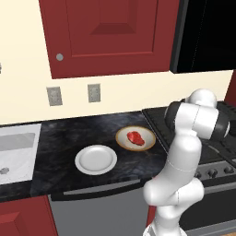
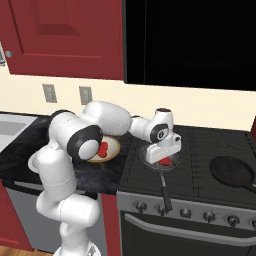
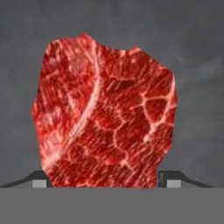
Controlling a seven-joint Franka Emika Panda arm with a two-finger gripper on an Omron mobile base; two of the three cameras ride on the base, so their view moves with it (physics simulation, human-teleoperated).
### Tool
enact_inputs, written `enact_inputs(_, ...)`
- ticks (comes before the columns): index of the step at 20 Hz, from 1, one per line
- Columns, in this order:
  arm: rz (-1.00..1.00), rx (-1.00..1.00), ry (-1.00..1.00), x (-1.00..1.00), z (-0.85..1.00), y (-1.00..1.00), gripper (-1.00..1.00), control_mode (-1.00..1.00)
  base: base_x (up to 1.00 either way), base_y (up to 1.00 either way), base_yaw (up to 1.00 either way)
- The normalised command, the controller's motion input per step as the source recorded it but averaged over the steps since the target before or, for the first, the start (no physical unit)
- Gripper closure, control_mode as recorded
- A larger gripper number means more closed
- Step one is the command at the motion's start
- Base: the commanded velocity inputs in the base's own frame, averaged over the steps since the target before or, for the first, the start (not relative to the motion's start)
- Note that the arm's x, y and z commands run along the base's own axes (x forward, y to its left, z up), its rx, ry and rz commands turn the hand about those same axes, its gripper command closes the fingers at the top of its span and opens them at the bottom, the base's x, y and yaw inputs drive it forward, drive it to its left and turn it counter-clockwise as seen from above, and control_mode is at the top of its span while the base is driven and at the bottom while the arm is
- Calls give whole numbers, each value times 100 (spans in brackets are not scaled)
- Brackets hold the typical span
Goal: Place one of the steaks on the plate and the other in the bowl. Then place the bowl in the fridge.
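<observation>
1. Two glossy raw red steaks are lying apart: one steak (image 1: 134, 137) is sitting inside the shallow tan-rimmed bowl (image 1: 135, 138) near the right edge of the black stone counter (image 1: 69, 138), the other steak (image 2: 166, 161) is lying in a dark round frying pan (image 2: 159, 165) at the stove's (image 2: 200, 165) front left.
2. The flat white round plate (image 1: 96, 159) is resting bare near the counter's front edge, just beside the bowl.
3. The white arm's two-finger gripper (image 2: 165, 157) is hovering low over the pan steak, its tips standing apart on either side of the meat (actual contact is unclear).
</observation>
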Motion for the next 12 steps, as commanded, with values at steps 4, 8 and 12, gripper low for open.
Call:
enact_inputs(4,0,0,0,-10,-1,4,100,-100,0,0,0)
enact_inputs(8,0,0,-9,-19,0,8,100,-100,0,0,0)
enact_inputs(12,0,0,-18,-23,0,9,100,-100,0,0,0)
